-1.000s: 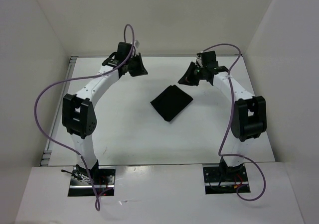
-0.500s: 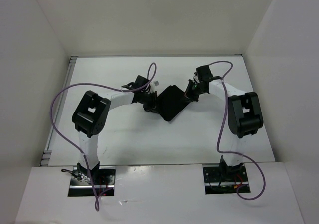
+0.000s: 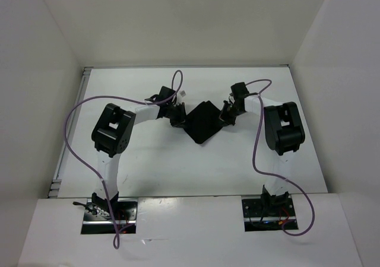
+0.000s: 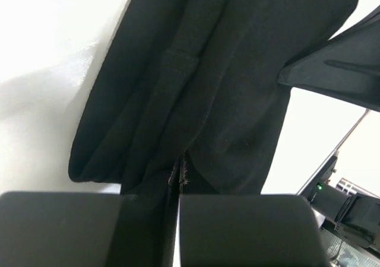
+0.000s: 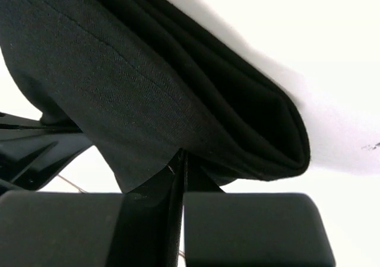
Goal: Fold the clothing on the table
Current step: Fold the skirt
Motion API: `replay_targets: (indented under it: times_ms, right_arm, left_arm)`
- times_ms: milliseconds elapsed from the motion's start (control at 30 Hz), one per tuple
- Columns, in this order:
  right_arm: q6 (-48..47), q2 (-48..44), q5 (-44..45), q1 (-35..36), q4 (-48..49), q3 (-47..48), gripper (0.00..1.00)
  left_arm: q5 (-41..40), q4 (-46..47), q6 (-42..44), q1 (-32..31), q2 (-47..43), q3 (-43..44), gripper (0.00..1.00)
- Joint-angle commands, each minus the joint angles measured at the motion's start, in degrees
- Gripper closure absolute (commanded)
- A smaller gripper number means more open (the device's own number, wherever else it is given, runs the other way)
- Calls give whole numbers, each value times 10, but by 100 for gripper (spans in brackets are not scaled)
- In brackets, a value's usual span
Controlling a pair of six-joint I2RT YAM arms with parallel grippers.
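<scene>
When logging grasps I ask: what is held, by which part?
The plain black soft fabric garment is held by neither gripper; both are shut and press on it near its left and right sides.

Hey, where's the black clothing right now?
In the top view the clothing sits folded near the middle of the table, with the left gripper pressing on it near its left side and the right gripper near its right side.
</scene>
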Motion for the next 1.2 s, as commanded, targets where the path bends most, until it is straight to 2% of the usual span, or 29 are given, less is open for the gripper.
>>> replay_targets:
  times_ms: [0, 167, 333, 433, 467, 567, 600, 633, 700, 733, 800, 833, 867, 933, 1000, 1100, 1167]
  right_arm:
    - [-12, 31, 46, -12, 5, 7, 100]
    - [-24, -15, 34, -17, -5, 13, 100]
    - [-42, -113, 28, -47, -41, 30, 100]
    - [-57, -182, -11, -92, -67, 42, 98]
    - [-57, -198, -24, -119, -74, 42, 98]
    - [-74, -252, -69, -156, -92, 34, 88]
    - [-81, -278, -90, -176, -99, 21, 79]
    - [-81, -291, -103, -185, -100, 13, 75]
    - [-86, -320, -131, -213, -100, -28, 63]
    - [-86, -356, -160, -223, -93, -45, 60]
    - [-86, -392, -198, -244, -87, -81, 54]
    - [-92, -408, -224, -268, -79, -118, 47]
    - [-92, -437, -260, -274, -79, -133, 45]
    - [-92, -460, -279, -274, -74, -170, 37]
    - [-97, -485, -287, -279, -74, -192, 32]
    - [-97, -505, -280, -286, -86, -211, 17]
    - [-102, -512, -266, -292, -93, -217, 16]
  left_arm:
    - [8, 19, -5, 3, 15, 18, 100]
    - [8, 19, -5, 15, 8, 13, 100]
    - [-6, -18, 23, 15, -78, 24, 100]
    - [-6, -52, 37, 27, -140, 42, 94]
    - [1, -59, 43, 27, -155, 42, 89]
    - [-6, -72, 43, 33, -215, 30, 78]
    - [-6, -72, 43, 33, -245, 7, 70]
    - [-11, -72, 43, 33, -259, -7, 63]
    - [-16, -72, 43, 33, -300, -51, 56]
    - [-16, -67, 36, 33, -315, -69, 47]
    - [-30, -67, 30, 33, -360, -101, 37]
    - [-30, -67, 30, 33, -376, -116, 31]
    - [-38, -61, 23, 33, -392, -146, 19]
    - [-53, -61, 23, 33, -438, -170, 0]
    - [-71, -69, 16, 33, -474, -193, 0]
    - [-79, -82, 16, 33, -506, -207, 0]
    - [-79, -82, 16, 33, -527, -227, 0]
